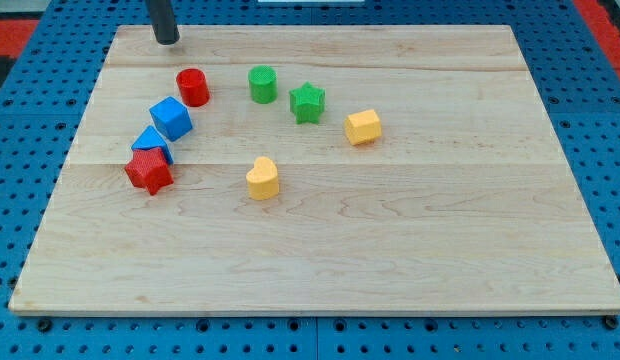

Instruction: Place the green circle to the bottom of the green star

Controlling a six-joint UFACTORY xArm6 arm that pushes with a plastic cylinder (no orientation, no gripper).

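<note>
- Camera view shows my tip (167, 41) near the desk's (440, 250) top-left corner, well apart from every block; the red circle (193, 87) is the nearest one, below and to the view's right of it.
- No gripper is fitted, so there is nothing spread or pressed together to report; the rod ends in a bare tip touching no block.
- The green circle (262, 84) sits in the upper middle, just up and to the view's left of the green star (307, 102), close but not touching.
- Step in hand, as I judge it: the approach, with no push begun.
- The next move likely calls for coming to the circle's top-left side and steering it down around the star's left to a spot below it, without nudging the star or the yellow heart (262, 178).
- Count: one green circle, one green star, one red circle, one red star (149, 171), two blue blocks (171, 117) (151, 143), one yellow heart, one yellow hexagon-like block (362, 127); eight in all.
</note>
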